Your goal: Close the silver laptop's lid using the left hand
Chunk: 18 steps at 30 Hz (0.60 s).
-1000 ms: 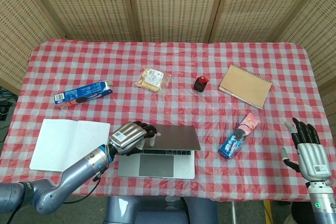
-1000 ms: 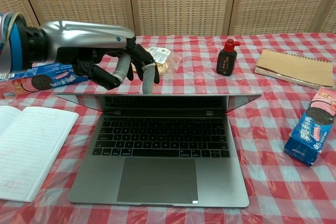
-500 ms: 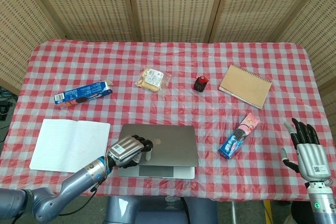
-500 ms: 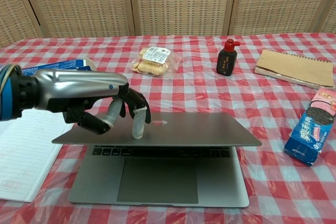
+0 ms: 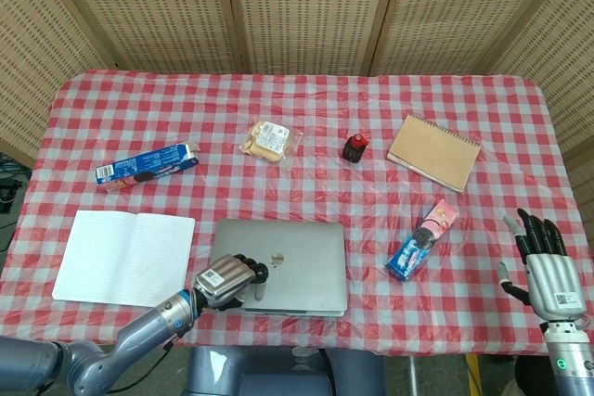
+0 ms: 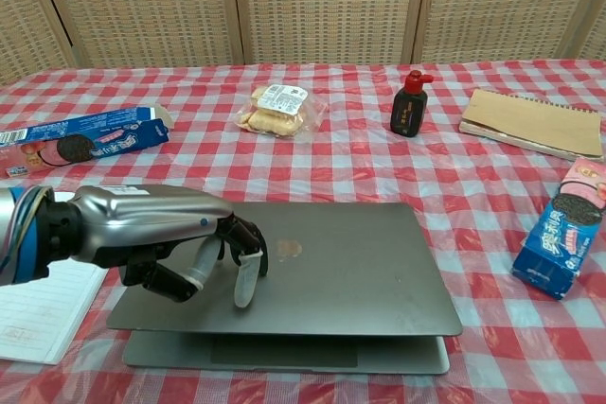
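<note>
Almost finished, I judge: my left hand (image 6: 180, 238) presses with its fingertips (image 6: 244, 286) on the lid of the silver laptop (image 6: 341, 262), and the lid lies nearly flat on the base. In the chest view a thin gap is visible along the front edge, so a little more pushing down is left. The hand grips nothing; its fingers are bent downward onto the lid. The laptop sits at the near edge of the table, with an open notebook (image 5: 121, 255) just to its left and an Oreo pack (image 5: 424, 240) near on its right. Half a second ago the lid was raised and the keyboard showed; now it is covered. My right hand (image 5: 546, 261), well to the right of the laptop, is empty with fingers apart.
</note>
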Tool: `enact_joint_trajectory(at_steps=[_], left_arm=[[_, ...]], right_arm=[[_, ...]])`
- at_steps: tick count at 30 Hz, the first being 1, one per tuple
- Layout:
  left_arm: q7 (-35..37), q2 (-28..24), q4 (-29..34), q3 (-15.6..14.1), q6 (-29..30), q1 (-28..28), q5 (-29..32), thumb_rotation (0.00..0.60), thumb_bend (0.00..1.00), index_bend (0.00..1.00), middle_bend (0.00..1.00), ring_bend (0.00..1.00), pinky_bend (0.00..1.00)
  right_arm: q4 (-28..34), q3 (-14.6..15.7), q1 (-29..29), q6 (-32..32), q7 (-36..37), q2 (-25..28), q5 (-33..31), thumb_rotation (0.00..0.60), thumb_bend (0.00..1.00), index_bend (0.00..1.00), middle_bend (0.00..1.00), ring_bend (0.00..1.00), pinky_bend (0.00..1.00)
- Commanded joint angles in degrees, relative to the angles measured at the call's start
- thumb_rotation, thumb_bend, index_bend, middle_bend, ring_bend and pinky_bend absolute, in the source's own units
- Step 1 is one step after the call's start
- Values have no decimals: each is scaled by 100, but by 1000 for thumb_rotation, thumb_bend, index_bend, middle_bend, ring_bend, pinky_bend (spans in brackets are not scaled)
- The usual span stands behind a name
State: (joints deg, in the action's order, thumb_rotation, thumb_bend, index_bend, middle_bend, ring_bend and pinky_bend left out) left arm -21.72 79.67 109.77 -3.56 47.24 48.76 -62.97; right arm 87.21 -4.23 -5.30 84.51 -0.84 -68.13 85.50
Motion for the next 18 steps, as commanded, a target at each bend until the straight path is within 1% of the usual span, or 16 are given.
enact_joint_trajectory(at_steps=[1,11,18], left_arm=[[-59,87,-65,-43,5,-21,42,600,1000,491,278,271,277],[-149,275,-185,-100,-39,-44,239,600,1000,489,278,272,277],[-210,342,-244,-124,46,-94,233,600,1000,479,277,271,272]], right_arm=[[-4,-13,5,8,22,9,-18,600,666,47,0,0,0],[8,-6,9,22,48,19,8,600,666,47,0,0,0],[14,-9,21,52,61,28,20,600,666,48,0,0,0]])
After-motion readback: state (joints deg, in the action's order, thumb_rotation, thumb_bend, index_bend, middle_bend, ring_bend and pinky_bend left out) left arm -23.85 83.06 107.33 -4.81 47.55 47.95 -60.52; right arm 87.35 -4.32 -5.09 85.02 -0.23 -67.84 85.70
